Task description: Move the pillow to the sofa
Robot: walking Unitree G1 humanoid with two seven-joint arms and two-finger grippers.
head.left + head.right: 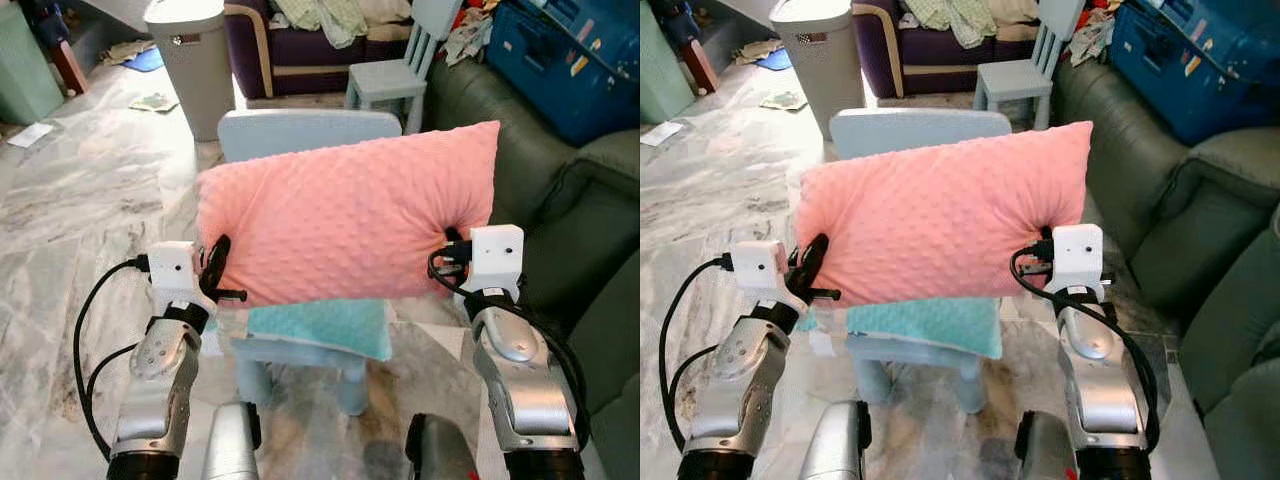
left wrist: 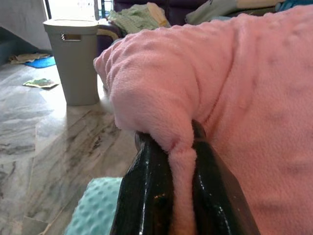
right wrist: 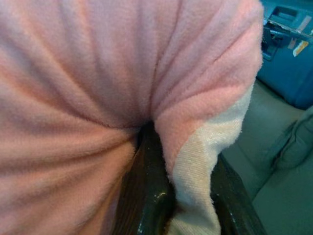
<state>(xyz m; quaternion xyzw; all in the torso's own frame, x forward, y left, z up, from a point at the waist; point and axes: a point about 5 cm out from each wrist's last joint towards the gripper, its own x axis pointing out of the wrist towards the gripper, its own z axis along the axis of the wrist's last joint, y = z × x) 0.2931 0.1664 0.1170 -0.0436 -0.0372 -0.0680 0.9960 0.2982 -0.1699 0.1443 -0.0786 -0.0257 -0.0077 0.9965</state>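
We're standing on a grey marble floor (image 1: 80,200) in a cluttered living room, and the pale blue chair (image 1: 295,135) right before us is our landmark. Far left of the chair, one grey bin (image 1: 190,60). Behind the chair, one purple armchair (image 1: 290,50) heaped with clothes, and a second pale blue chair (image 1: 395,70). That makes two chairs. On the seat of the near chair lies one teal pillow (image 1: 320,328).

Above that seat we hold one pink pillow (image 1: 350,215) in the air, clear of the teal one. Our left gripper (image 1: 212,270) is clamped on the pillow's left end; its fingers (image 2: 146,196) squeeze a fold of pink fleece. Our right gripper (image 1: 452,255) pinches the right end, fabric bunched between its fingers (image 3: 151,191).

Right of the chair, one dark green sofa (image 1: 560,200), with a blue case (image 1: 570,55) on top.
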